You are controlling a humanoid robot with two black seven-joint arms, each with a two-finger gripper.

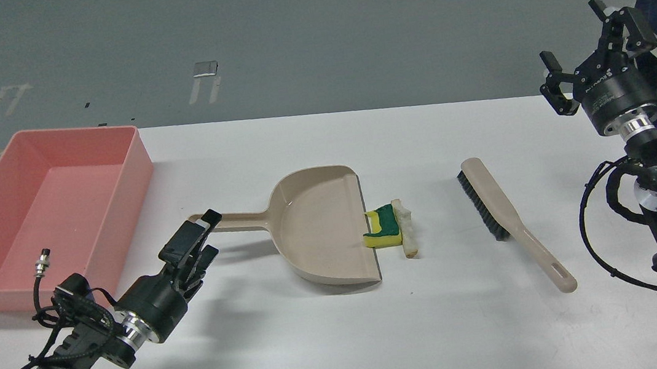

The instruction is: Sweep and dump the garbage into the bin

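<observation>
Head view showed a white table (346, 343) meeting a grey floor (312, 38) at its far edge, the floor marked with pale tape and a dark stripe. A pink bin (49, 204) sat at the table's far left corner. Near the centre lay a beige dustpan (318, 226), its handle pointing left and its open lip facing right. The sponge (384, 229), yellow with a green layer, rested against that lip, and the bread slice (406, 227) lay touching the sponge's right side. To the right, well apart from them, a brush (508, 216) lay at an angle, bristles to the left. The left gripper (203, 239) was low over the table at the end of the dustpan handle, fingers parted around it or just beside it; which could not be told. The right gripper (595, 58) hung open above the far right edge, holding nothing.
</observation>
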